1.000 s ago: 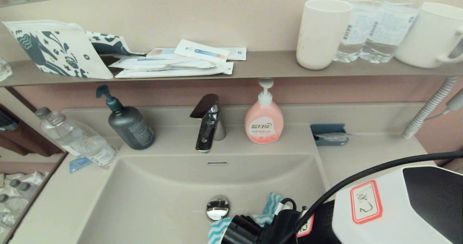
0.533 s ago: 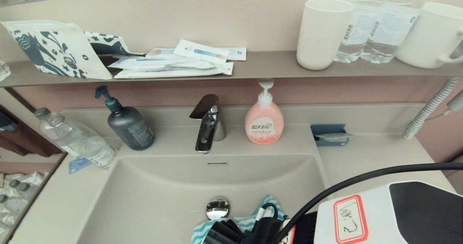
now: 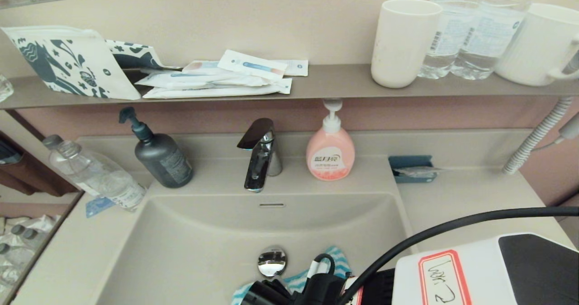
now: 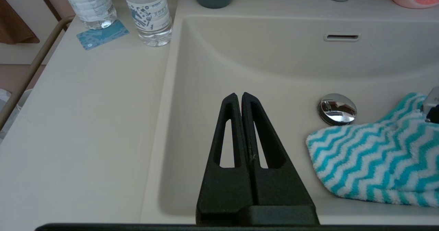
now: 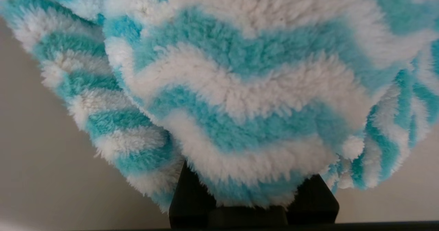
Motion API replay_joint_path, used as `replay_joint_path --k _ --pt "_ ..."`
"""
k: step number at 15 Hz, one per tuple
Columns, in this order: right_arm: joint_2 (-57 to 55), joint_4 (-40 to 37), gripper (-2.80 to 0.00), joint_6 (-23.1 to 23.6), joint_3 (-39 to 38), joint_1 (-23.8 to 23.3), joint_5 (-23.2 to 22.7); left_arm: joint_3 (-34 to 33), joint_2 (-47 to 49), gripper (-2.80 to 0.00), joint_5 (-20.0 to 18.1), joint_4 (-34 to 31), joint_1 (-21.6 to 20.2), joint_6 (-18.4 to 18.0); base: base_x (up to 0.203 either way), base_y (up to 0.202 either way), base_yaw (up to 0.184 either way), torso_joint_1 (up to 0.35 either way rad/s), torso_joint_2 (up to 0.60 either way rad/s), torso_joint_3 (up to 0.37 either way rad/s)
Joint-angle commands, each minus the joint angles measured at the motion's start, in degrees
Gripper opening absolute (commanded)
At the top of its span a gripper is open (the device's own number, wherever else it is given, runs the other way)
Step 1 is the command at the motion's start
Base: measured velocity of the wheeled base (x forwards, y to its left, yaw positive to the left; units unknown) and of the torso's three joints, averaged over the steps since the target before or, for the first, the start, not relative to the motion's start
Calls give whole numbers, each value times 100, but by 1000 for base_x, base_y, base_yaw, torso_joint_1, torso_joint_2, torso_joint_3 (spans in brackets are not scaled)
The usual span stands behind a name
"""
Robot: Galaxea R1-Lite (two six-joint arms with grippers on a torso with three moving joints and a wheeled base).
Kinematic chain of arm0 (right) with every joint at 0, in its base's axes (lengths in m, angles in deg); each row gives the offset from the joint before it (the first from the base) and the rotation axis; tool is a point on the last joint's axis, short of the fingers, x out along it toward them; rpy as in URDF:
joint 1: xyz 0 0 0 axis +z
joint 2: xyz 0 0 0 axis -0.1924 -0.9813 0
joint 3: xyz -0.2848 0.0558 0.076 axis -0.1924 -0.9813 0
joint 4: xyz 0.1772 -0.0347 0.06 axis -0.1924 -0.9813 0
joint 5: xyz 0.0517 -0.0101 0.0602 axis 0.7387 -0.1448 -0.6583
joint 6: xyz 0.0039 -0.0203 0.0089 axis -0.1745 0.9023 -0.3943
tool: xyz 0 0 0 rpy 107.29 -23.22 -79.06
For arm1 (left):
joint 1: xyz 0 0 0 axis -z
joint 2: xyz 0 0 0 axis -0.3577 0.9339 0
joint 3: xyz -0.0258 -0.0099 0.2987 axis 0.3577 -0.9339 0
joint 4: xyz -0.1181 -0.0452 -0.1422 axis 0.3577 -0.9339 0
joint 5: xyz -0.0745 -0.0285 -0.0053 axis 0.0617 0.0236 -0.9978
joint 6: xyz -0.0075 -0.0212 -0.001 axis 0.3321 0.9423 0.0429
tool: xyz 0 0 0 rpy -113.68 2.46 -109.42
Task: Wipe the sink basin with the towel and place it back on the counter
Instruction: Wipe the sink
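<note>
The turquoise and white zigzag towel (image 3: 338, 256) lies on the floor of the beige sink basin (image 3: 203, 232), in front and to the right of the chrome drain plug (image 3: 272, 260). My right gripper (image 5: 253, 190) is shut on the towel (image 5: 240, 87), which drapes over and hides its fingertips. In the head view only the right arm's black wrist (image 3: 289, 292) shows above the cloth. My left gripper (image 4: 239, 95) is shut and empty over the basin's (image 4: 274, 63) near left part, well left of the towel (image 4: 370, 155) and the drain plug (image 4: 337, 109). The beige counter (image 3: 466, 196) flanks the basin.
A chrome faucet (image 3: 260, 160), a pink soap bottle (image 3: 330, 153) and a dark pump dispenser (image 3: 160, 155) stand behind the basin. Water bottles (image 3: 97, 173) stand on the left counter, and a blue tray (image 3: 411, 167) sits on the right. The wall shelf (image 3: 334, 84) holds cups and packets.
My right arm has slid the towel leftward across the basin floor, so its left edge now reaches left past the drain plug, in front of it.
</note>
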Motion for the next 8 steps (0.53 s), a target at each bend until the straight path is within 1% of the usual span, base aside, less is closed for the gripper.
replay_joint_path --k 1,3,5,8 --pt "48 0 -280 -22 170 0 25 0 7 -280 2 -2 0 2 0 0 0 0 0 0" --pt "1 12 -280 -87 347 0 23 0 7 -280 2 -2 0 2 0 0 0 0 0 0" --pt "-125 11 -280 -398 618 0 24 0 7 -280 2 -2 0 2 0 0 0 0 0 0" --pt "-357 -126 -280 -1108 980 59 88 0 7 -280 2 -2 0 2 0 0 0 0 0 0"
